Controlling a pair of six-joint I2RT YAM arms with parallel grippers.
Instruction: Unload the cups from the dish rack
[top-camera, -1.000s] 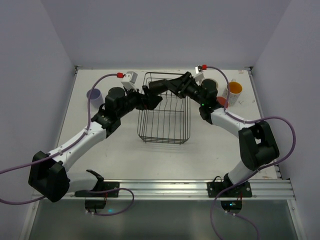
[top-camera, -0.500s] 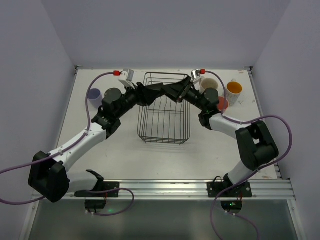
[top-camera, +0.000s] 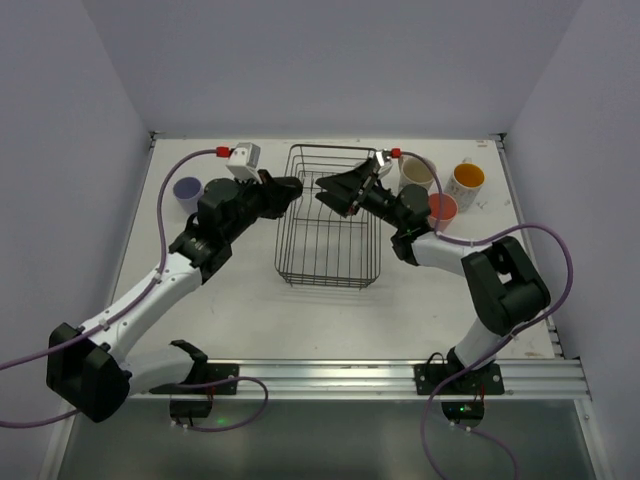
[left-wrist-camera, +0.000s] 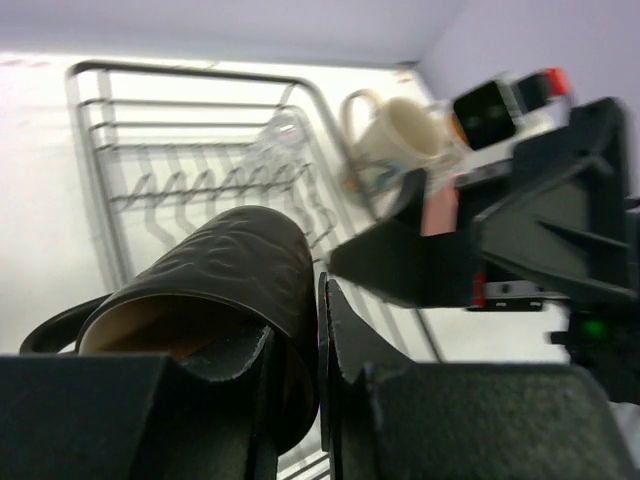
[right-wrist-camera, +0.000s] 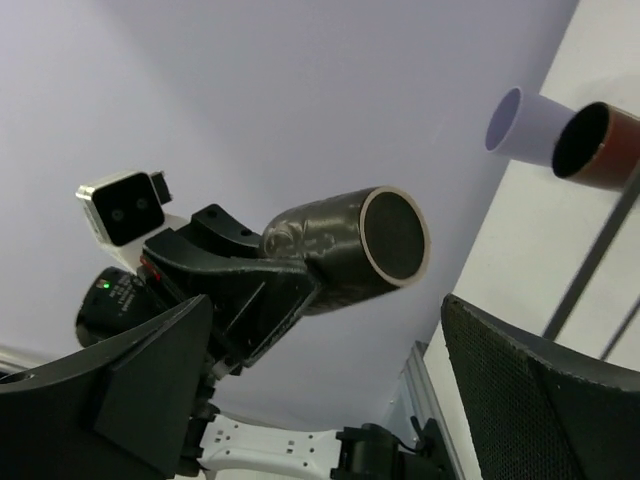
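Observation:
My left gripper (top-camera: 287, 188) is shut on the rim of a black mug (left-wrist-camera: 222, 283), one finger inside and one outside. The mug hangs on its side above the left part of the black wire dish rack (top-camera: 327, 281). The right wrist view shows the mug's base (right-wrist-camera: 392, 237) with the left gripper (right-wrist-camera: 250, 290) behind it. My right gripper (top-camera: 338, 192) stands open and empty over the rack, just right of the mug. A clear glass (left-wrist-camera: 283, 131) seems to lie at the rack's far end (left-wrist-camera: 190, 70).
Right of the rack stand a cream mug (top-camera: 416, 172), an orange-lined tumbler (top-camera: 467, 179) and a pink tumbler (top-camera: 442, 208). A lavender tumbler (top-camera: 187, 190) and a brown mug (right-wrist-camera: 598, 148) stand left of the rack.
The right gripper has let go of the black mug and opened wide. The left gripper has shut on the mug's rim and drawn a little left with it.

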